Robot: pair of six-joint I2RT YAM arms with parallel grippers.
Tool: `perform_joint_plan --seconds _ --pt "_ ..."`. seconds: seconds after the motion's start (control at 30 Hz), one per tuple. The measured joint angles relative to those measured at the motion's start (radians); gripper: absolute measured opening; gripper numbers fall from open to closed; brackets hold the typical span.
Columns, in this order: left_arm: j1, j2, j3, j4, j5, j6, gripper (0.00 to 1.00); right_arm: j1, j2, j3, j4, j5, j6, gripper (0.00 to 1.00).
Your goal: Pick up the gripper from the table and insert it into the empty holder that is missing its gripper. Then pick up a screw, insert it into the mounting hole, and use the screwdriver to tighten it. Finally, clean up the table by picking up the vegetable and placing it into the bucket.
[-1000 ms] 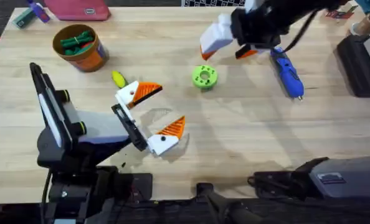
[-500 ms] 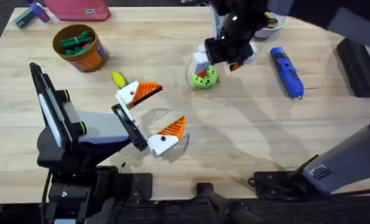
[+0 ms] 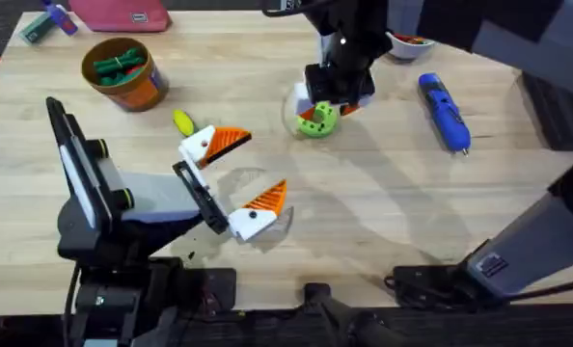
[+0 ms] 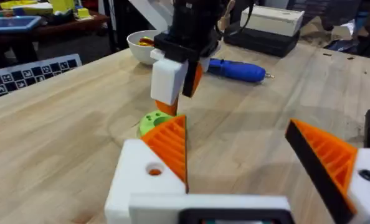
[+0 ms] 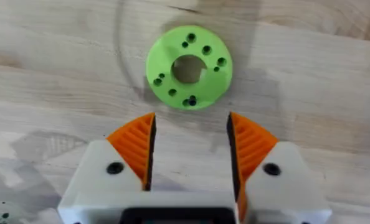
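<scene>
My left gripper (image 3: 238,178): two white blocks, each carrying orange ribbed wedge pad; dark round screw hole in each block. Black bar links blocks to wrist. Left arm (image 3: 94,193) black, flat white panel along one link, yellow-green rings at joints, dark cable dropping from base.

My right gripper (image 5: 190,152): same build, white blocks, orange ribbed wedges with black inner faces, one black screw per block. Right arm (image 3: 518,251) black with grey cover, small white label on it.
</scene>
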Motion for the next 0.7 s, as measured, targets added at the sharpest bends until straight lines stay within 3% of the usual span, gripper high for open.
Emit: perform_joint_plan --seconds 0.7 --pt "0.000 0.000 0.000 0.000 0.000 0.000 0.985 0.003 0.061 -0.052 0.058 0.000 0.048 0.496"
